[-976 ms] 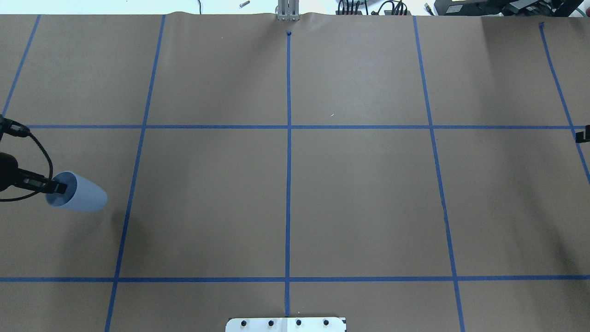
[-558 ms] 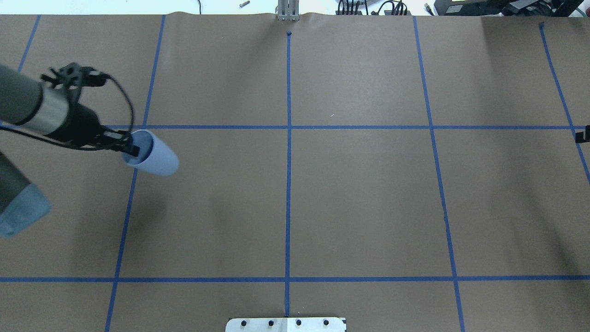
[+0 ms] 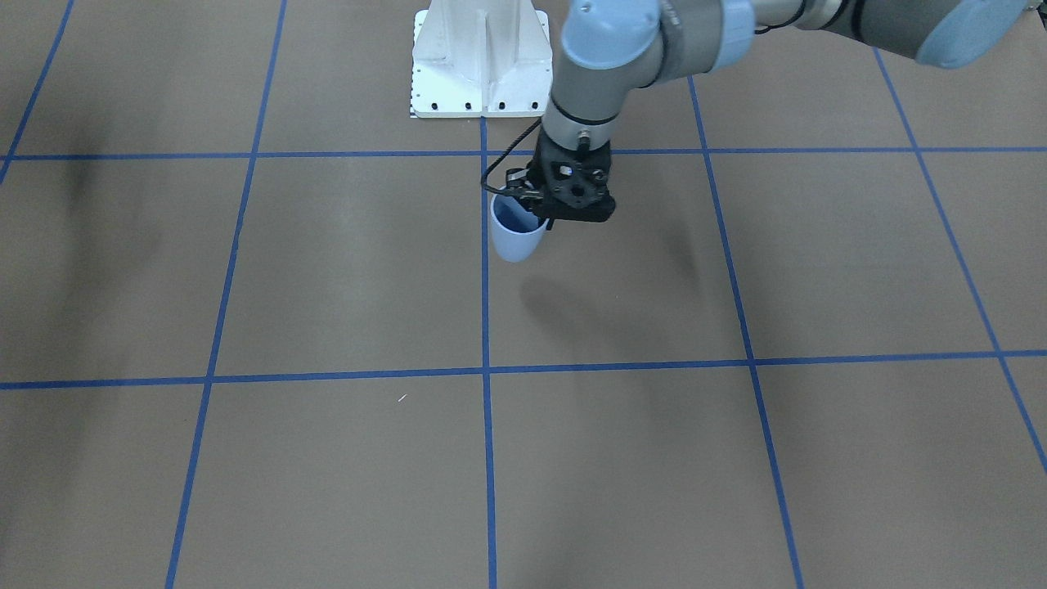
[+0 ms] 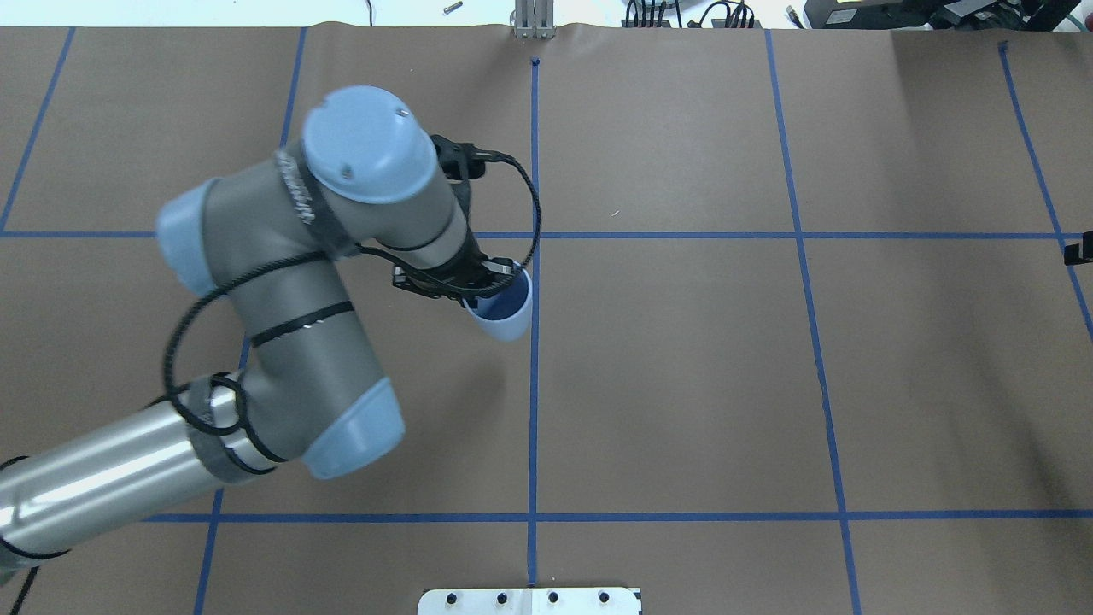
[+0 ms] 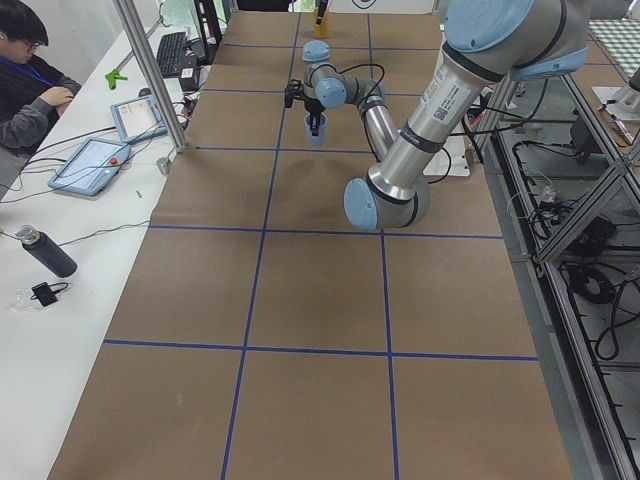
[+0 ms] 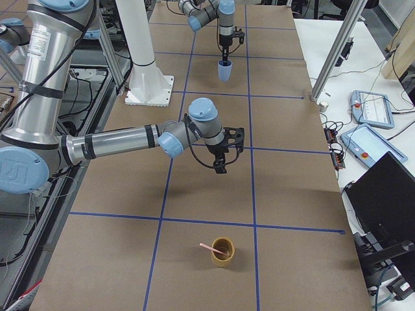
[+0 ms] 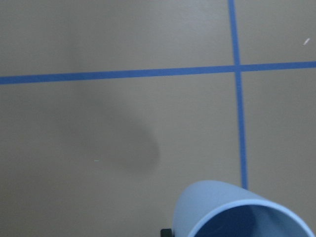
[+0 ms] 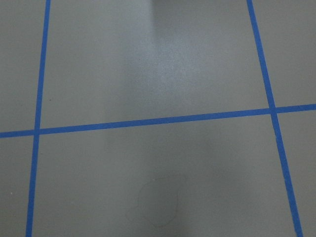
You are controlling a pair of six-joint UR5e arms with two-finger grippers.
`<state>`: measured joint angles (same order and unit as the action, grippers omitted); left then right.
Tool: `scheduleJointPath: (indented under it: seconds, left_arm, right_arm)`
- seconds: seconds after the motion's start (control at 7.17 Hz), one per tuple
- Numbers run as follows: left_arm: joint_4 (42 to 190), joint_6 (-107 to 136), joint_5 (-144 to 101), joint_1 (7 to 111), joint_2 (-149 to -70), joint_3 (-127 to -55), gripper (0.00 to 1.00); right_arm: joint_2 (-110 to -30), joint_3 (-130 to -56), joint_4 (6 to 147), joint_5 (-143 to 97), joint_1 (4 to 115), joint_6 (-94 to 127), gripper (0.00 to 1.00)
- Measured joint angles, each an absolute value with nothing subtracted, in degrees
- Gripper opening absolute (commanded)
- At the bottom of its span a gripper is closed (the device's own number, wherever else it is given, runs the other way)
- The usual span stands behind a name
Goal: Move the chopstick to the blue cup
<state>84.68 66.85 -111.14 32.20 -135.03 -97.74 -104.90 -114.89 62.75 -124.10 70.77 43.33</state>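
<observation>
Holding a small pale blue-grey plastic tumbler [image 3: 515, 236] by its rim with the left arm's black two-finger gripper [image 4: 492, 287], one finger inside the darker blue mouth and one outside the wall, drawn narrow on that thin edge; probably gripped so as to leave most of the opening free for something long to drop in; hanging mouth-up with a slight tilt, clear of the brown paper-covered table [image 3: 245, 270] to judge by the shadow thrown off to one side, just beside the centre strip of blue tape [image 4: 534, 410]; likely brought there to sit within reach of both arms. Far off at the robot's right end, seen only in the right-side view: a thin salmon-pink stick [image 6: 207, 247] leaning in a short ochre cup [image 6: 222, 254], poking out over the rim and so easy to pinch from above; well apart from the tumbler. Between the two, hovering over the paper with fingers pointing down: the right arm's black gripper [image 6: 220, 166], apparently empty; impossible to tell from that distant view whether spread or closed. Judged as early: tumbler not yet set down, stick not yet fetched; some risk of tipping so light a cup on release.
</observation>
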Motion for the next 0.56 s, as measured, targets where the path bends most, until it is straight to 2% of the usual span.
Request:
scheduleJointPath:
  seconds: [0.42,0.56]
  left_arm:
    - [85.3,68.8,-105.7,26.8,-138.5,-92.1,0.00]
    - [85.5,68.8,-105.1,26.3,-138.5,-91.8,0.08]
  right_arm:
    - [-104.9,-114.8,62.8,-124.1,70.8,43.3,1.00]
    - [-104.9,-114.8,62.8,-124.1,70.8,43.3,1.00]
